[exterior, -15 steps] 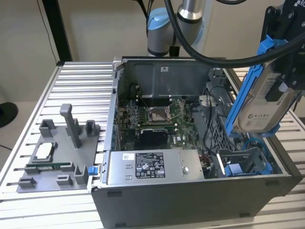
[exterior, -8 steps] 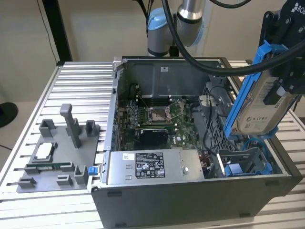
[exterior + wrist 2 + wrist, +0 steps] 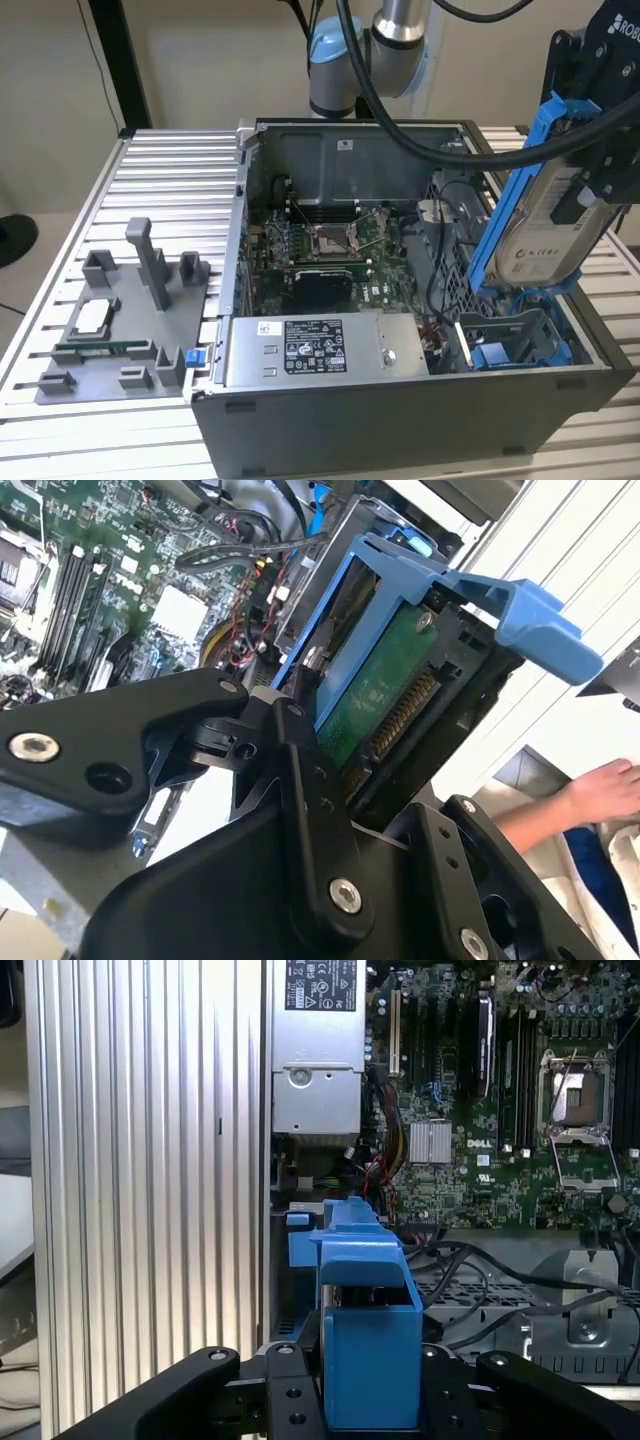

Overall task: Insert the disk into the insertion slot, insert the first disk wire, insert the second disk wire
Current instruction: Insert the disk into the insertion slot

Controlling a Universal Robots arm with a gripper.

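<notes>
In the exterior view, my gripper point(image 3: 578, 150) is shut on the disk point(image 3: 545, 235), a silver drive with a white label in a blue carrier frame. The disk hangs tilted, its lower end just above the insertion slot point(image 3: 505, 335), the grey drive cage at the exterior view's right end of the open computer case. In the second wrist view the disk's green circuit side point(image 3: 385, 695) and blue frame handle point(image 3: 520, 615) sit between my black fingers point(image 3: 300, 780). The first wrist view has the blue frame point(image 3: 365, 1350) clamped in my gripper point(image 3: 368, 1400) above the perforated cage point(image 3: 470, 1295).
Inside the case are a silver power-supply box point(image 3: 300, 350), the motherboard point(image 3: 320, 250) and loose black cables point(image 3: 450, 205) beside the cage. A grey fixture tray point(image 3: 110, 320) lies on the ribbed table at the exterior view's left. A person's hand point(image 3: 600, 792) is beyond the case.
</notes>
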